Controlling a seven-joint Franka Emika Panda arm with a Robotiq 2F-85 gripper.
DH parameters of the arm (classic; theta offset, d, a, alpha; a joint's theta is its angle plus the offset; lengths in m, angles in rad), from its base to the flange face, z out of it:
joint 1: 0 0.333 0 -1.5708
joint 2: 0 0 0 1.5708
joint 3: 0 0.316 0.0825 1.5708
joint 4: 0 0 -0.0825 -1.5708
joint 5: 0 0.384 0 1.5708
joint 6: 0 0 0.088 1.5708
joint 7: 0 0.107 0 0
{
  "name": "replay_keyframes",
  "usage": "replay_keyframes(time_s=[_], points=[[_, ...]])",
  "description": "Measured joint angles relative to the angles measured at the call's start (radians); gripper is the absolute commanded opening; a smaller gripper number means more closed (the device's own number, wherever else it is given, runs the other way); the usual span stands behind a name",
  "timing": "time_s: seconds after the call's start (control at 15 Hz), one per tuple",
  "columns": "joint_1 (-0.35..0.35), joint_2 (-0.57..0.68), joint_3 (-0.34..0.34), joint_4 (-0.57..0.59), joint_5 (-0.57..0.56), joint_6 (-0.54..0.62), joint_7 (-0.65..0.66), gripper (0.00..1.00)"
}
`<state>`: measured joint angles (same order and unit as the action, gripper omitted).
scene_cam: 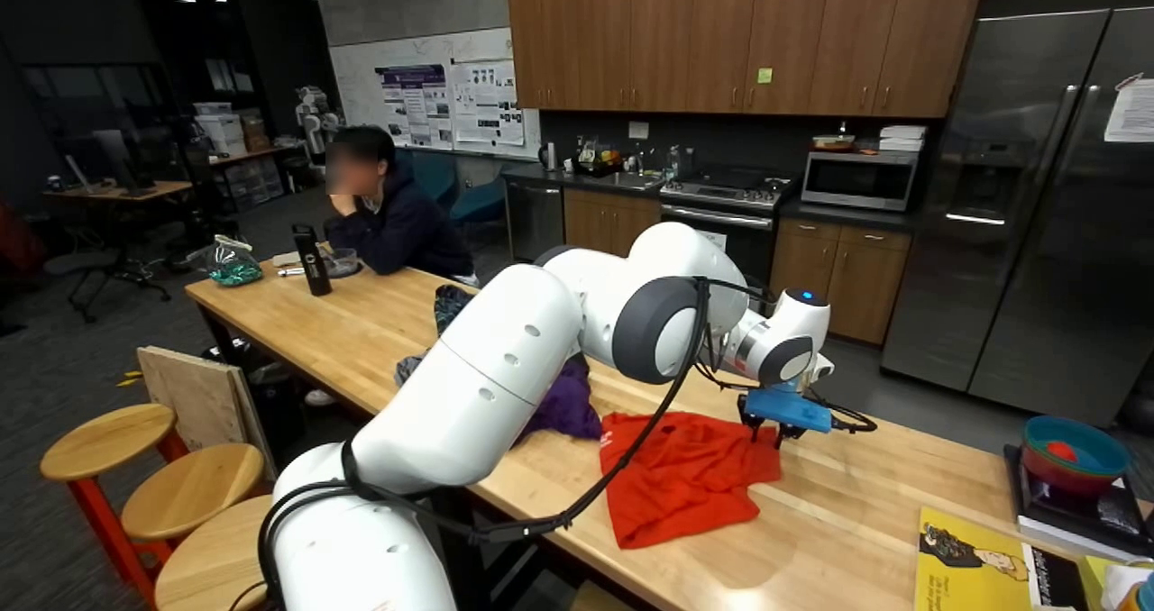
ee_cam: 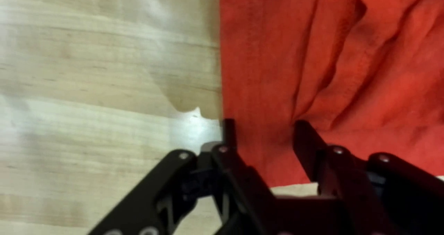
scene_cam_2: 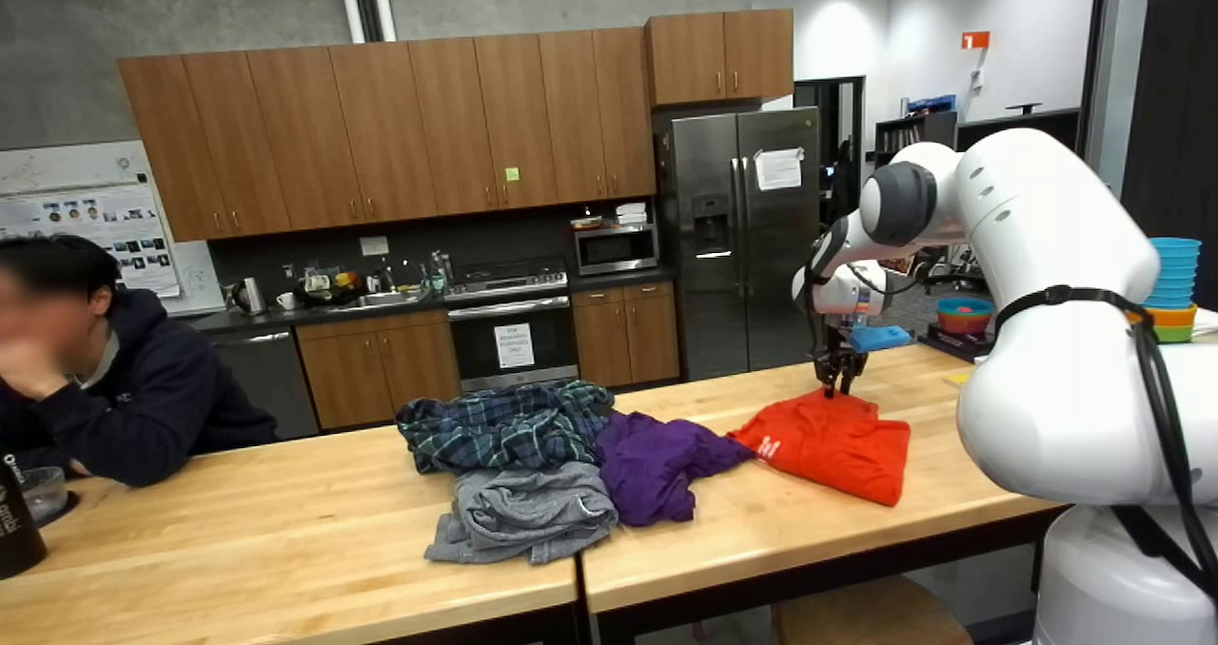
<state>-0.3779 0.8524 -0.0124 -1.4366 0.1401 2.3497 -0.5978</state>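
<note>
The red garment (scene_cam_2: 837,450) lies on the table (scene_cam_2: 742,540), just beside the purple garment (scene_cam_2: 657,469). I have the gripper (ee_cam: 264,134) at a corner of the red garment, away from the purple garment, jaws standing apart with fabric flat between them, nothing gripped. One jaw sits right along the fabric's edge, so a pinch here could, I judge, slip off or scrape wood. White print (scene_cam_2: 769,447) on the red garment is too small to read. Beyond the purple garment, the oven (scene_cam_2: 472,348) carries a paper sign (scene_cam_2: 515,346) reading "FOR RESEARCH PURPOSES ONLY".
</note>
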Motion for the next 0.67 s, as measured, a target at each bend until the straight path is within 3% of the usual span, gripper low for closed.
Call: replay_keyframes(time_s=[0.13,0.67], points=[[-0.002,0.000,0.000,0.002,0.000,0.000,0.000,0.01],[-0.010,0.000,0.002,0.000,0.000,0.005,0.031,0.01]])
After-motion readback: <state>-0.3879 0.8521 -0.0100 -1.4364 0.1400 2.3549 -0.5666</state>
